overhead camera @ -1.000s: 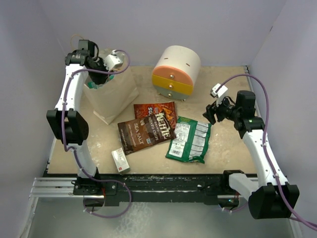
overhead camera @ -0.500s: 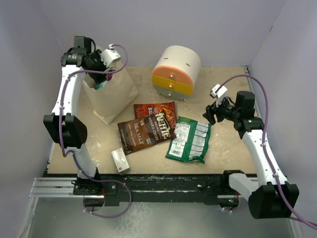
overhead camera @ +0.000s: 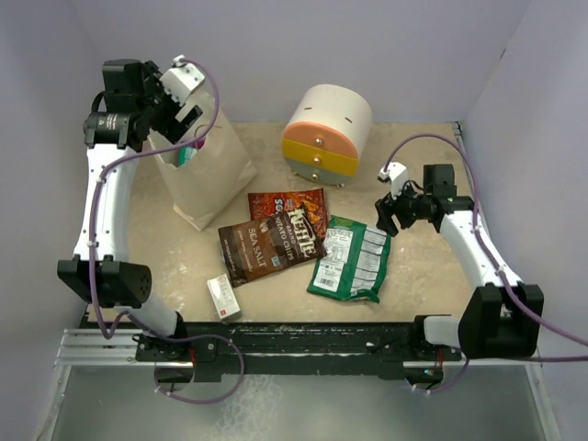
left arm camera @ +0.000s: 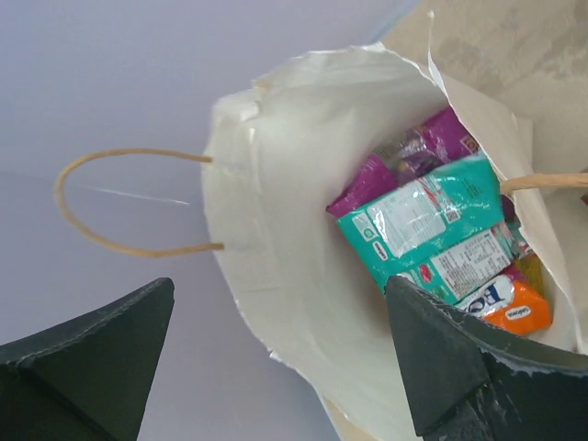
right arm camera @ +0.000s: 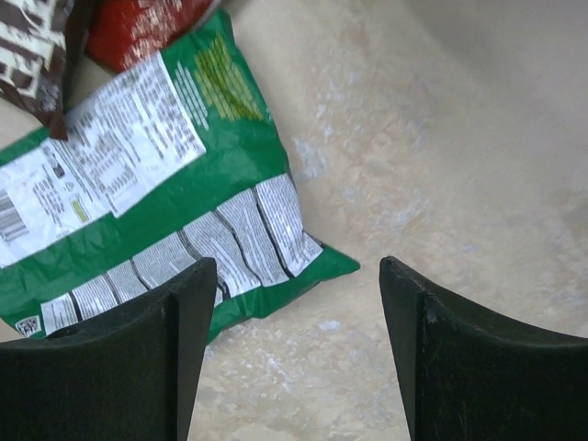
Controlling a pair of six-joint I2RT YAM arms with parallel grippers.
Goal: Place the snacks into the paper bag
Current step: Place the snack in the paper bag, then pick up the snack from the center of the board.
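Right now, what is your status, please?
Both grippers open, empty: left gripper above paper bag, right gripper by green bag. Three snacks on table. Nothing blocking.

Site type: robotics lab test cell.
Enclosure: plain lavender walls [overhead camera: 367, 55] at 9, 12, 3 o'clock.
Work surface: bare tan board [overhead camera: 432, 266], scuffed.
Mounting: alu rail [overhead camera: 101, 347] at 6 o'clock, 2 arm bases [overhead camera: 184, 347] fixed to it.
Wiring: purple cables [overhead camera: 427, 138], exposed.
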